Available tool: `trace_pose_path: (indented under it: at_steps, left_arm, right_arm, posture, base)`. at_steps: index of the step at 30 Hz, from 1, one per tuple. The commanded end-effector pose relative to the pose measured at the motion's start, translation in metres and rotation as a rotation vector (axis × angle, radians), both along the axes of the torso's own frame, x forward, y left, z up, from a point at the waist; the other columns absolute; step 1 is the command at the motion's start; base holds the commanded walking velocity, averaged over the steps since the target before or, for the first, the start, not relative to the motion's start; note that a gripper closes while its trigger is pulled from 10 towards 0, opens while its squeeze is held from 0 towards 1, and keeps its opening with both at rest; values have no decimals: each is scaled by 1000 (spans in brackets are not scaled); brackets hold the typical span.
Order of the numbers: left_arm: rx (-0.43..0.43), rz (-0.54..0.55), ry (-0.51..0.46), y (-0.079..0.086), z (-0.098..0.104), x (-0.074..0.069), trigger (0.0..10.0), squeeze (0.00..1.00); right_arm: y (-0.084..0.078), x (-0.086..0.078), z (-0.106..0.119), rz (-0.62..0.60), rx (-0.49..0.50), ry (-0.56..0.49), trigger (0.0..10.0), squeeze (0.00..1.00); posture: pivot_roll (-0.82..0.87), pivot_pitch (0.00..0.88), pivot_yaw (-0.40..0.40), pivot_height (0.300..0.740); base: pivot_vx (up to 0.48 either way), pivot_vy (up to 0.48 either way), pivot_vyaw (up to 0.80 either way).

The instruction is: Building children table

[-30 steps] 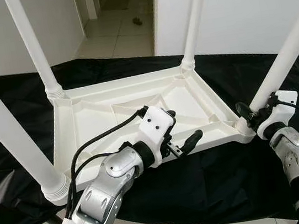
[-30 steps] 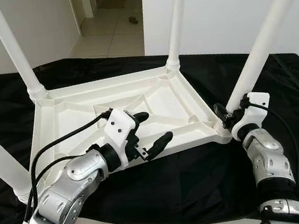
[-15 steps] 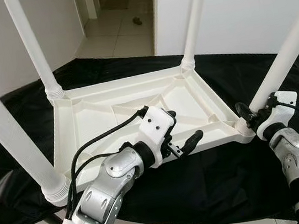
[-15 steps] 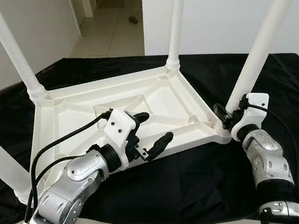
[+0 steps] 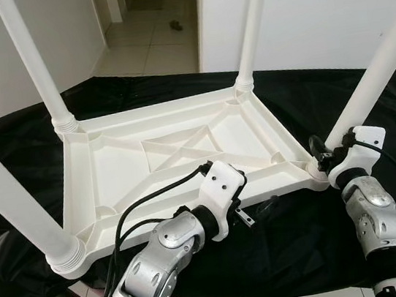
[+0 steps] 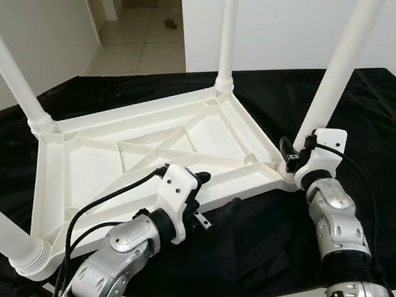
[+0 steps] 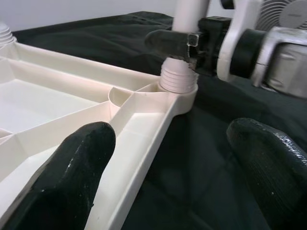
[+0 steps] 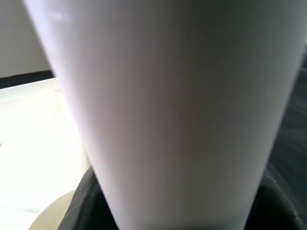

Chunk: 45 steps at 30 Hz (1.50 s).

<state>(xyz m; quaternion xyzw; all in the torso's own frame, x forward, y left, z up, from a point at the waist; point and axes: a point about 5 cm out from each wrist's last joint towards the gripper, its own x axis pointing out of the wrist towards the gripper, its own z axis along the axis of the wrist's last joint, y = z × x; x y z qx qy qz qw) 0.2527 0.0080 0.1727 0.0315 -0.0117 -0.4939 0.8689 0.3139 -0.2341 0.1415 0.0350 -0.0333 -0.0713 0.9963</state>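
Note:
A white plastic children's table lies upside down on a black cloth, its legs pointing up. My left gripper is open at the near rim of the tabletop, one finger over the inside and the other outside over the cloth; the same gripper points along that rim toward the near right corner. My right gripper is shut on the near right leg, just above its ribbed socket. That leg stands between dark fingers in the right wrist view.
The black cloth covers a low surface and hangs over its front edge. Three more white legs rise at the other corners, the near left leg close to my left arm. White walls and a doorway onto tiled floor lie behind.
My left gripper has drawn back from above the tabletop's underside to the near rim and now sits lower. The view has shifted slightly. The right gripper stays on the leg.

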Motion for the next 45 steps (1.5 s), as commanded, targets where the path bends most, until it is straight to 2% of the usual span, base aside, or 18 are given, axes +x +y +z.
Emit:
trace_pose_path:
  at_steps: [1, 4, 5, 6, 8, 12, 14, 16, 19, 20, 21, 22, 27, 29, 34, 41, 42, 45]
  left_arm:
    - [19, -74, -8, -6, -2, -2, 10000, 0]
    - [19, -76, -9, -7, -2, -1, 10000, 0]
    - [16, -75, -14, -8, -1, 2, 10000, 0]
    - [16, -75, -14, -8, -1, 2, 10000, 0]
    - [13, -71, -19, -9, 1, 5, 10000, 0]
    - [8, -61, -23, -8, 2, 8, 10000, 0]
    - [1, -51, -21, -6, 2, 10, 10000, 0]
    - [1, -45, -24, -4, 3, 11, 10000, 0]
    - [2, -36, -26, -3, 3, 12, 10000, 0]
    - [1, -33, -26, -2, 3, 13, 10000, 0]
    - [-1, -31, -26, -2, 3, 13, 10000, 0]
    - [-2, -30, -25, -2, 3, 13, 10000, 0]
    - [-2, -28, -25, -1, 2, 13, 10000, 0]
    - [-2, -26, -25, 0, 2, 13, 10000, 0]
    - [-5, -22, -23, 1, 2, 13, 10000, 0]
    - [-9, -21, -29, 2, 3, 13, 10000, 0]
    - [-9, -21, -30, 2, 4, 13, 10000, 0]
    - [-9, -22, -30, 2, 4, 12, 10000, 0]
  right_arm:
    - [21, -12, -43, -32, 39, 204, 10000, 0]
    - [26, -14, -43, -53, 38, 206, 10000, 0]
    - [38, -18, -43, -142, 51, 208, 10000, 0]
    - [38, -18, -43, -142, 51, 208, 10000, 0]
    - [50, -22, -43, -210, 76, 221, 10000, 0]
    - [64, -24, -44, -256, 95, 244, 10000, 0]
    - [72, -24, -44, -262, 96, 259, 10000, 0]
    - [79, -23, -40, -209, 86, 233, 10000, 0]
    - [83, -22, -37, -168, 90, 209, 10000, 0]
    - [83, -22, -34, -161, 90, 197, 10000, 420]
    - [84, -22, -33, -157, 89, 189, 10000, 420]
    - [84, -22, -32, -141, 99, 181, 10000, 1000]
    - [83, -23, -30, -128, 126, 163, 10000, 1000]
    - [80, -23, -25, -120, 97, 123, 10000, 1000]
    - [74, -22, -17, -62, 103, 67, 10000, 1000]
    - [48, -21, -11, 42, 32, 37, 10000, 1000]
    - [43, -21, -10, 70, 19, 37, 10000, 0]
    - [36, -20, -8, 140, -2, 31, 10000, 0]
  posture:
    - [27, 59, -3, 740]
    - [25, 57, -3, 740]
    - [23, 57, -6, 740]
    - [23, 57, -6, 740]
    - [23, 56, -8, 740]
    - [25, 55, -8, 740]
    - [23, 54, -6, 740]
    - [23, 54, -11, 740]
    - [28, 55, -14, 740]
    - [28, 56, -14, 740]
    - [28, 56, -14, 740]
    - [29, 55, -14, 740]
    - [30, 55, -15, 740]
    - [27, 55, -14, 740]
    - [26, 54, -14, 740]
    - [24, 51, -12, 740]
    - [25, 50, -12, 740]
    - [24, 48, -13, 740]
  base:
    - [0, 0, 0]
    - [0, 0, 0]
    - [0, 0, 0]
    - [0, 0, 0]
    - [0, 0, 0]
    - [0, 0, 0]
    - [0, 0, 0]
    - [0, 0, 0]
    - [0, 0, 0]
    - [0, 0, 0]
    - [0, 0, 0]
    - [0, 0, 0]
    - [0, 0, 0]
    - [0, 0, 0]
    - [0, 0, 0]
    - [0, 0, 0]
    - [0, 0, 0]
    - [0, 0, 0]
